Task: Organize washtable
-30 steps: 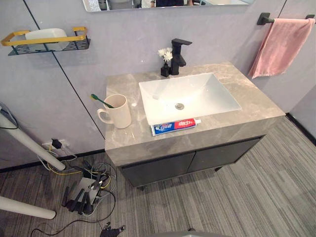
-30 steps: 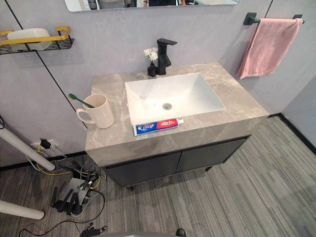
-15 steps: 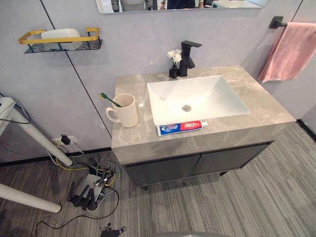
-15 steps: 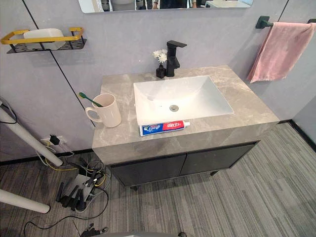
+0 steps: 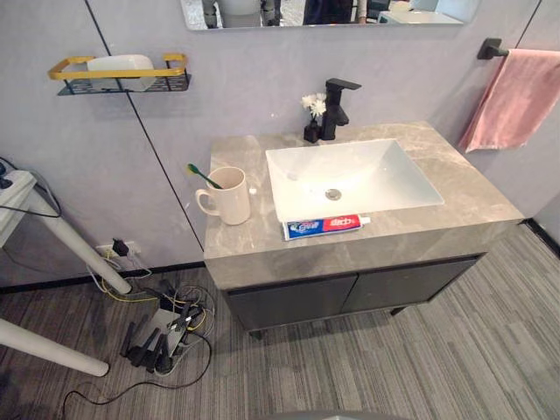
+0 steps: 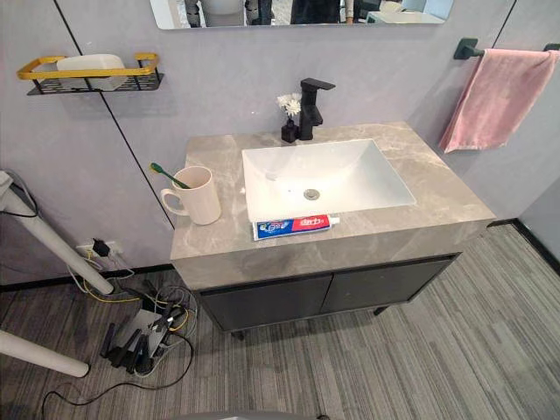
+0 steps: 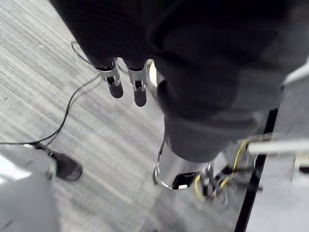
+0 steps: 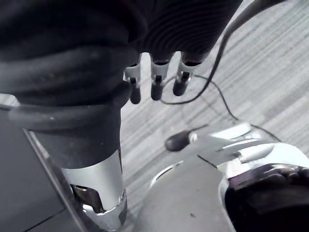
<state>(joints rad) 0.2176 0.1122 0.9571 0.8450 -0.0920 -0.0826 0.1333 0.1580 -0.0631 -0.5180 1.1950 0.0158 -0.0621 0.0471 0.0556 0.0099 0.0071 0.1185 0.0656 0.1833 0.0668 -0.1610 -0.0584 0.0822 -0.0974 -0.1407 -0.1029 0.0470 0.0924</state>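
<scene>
The grey marble washtable (image 5: 420,232) holds a white sink (image 5: 350,175). A red-and-blue toothpaste tube (image 5: 322,227) lies flat on the counter in front of the sink. Left of the sink stands a cream mug (image 5: 229,196) with a green toothbrush (image 5: 200,174) leaning out of it. A black faucet (image 5: 336,107) and a small black vase of white flowers (image 5: 312,118) stand behind the sink. My left hand (image 7: 139,89) hangs over the floor with straight fingers and holds nothing. My right hand (image 8: 155,84) also hangs over the floor, fingers relaxed and empty.
A pink towel (image 5: 516,96) hangs on a black bar at the right. A gold-railed wall shelf (image 5: 122,74) carries a white dish at the upper left. White table legs (image 5: 61,254) and a tangle of plugs (image 5: 157,337) occupy the floor left of the cabinet.
The camera has shifted, so the washtable sits further right and lower in the picture. Nothing on the counter has moved.
</scene>
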